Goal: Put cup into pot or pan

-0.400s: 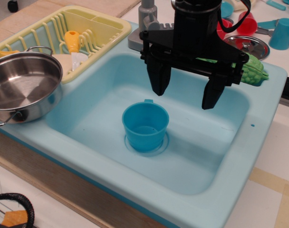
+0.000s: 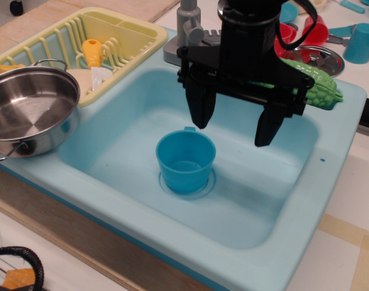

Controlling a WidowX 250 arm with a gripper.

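Note:
The medium-blue cup (image 2: 185, 162) stands upright on the drain in the middle of the pale blue sink (image 2: 275, 242), with its small tab at the far rim. The shiny steel pot (image 2: 30, 112) sits on the sink's left rim, empty, with wire loop handles. My black gripper (image 2: 233, 124) hangs open above the sink, behind and to the right of the cup. Its left finger (image 2: 201, 106) is just above the cup's far rim, its right finger (image 2: 270, 124) well to the right. It holds nothing.
A yellow dish rack (image 2: 121, 33) with an orange item stands at the back left. A grey faucet (image 2: 186, 30) rises behind the sink. A green corn toy (image 2: 321, 91) lies on the right end of the back rim. Red cups, a turquoise cup (image 2: 360, 42) and a flat steel dish (image 2: 315, 57) sit at the back right.
My gripper has shifted slightly down, still open. The cup and the pot have not moved.

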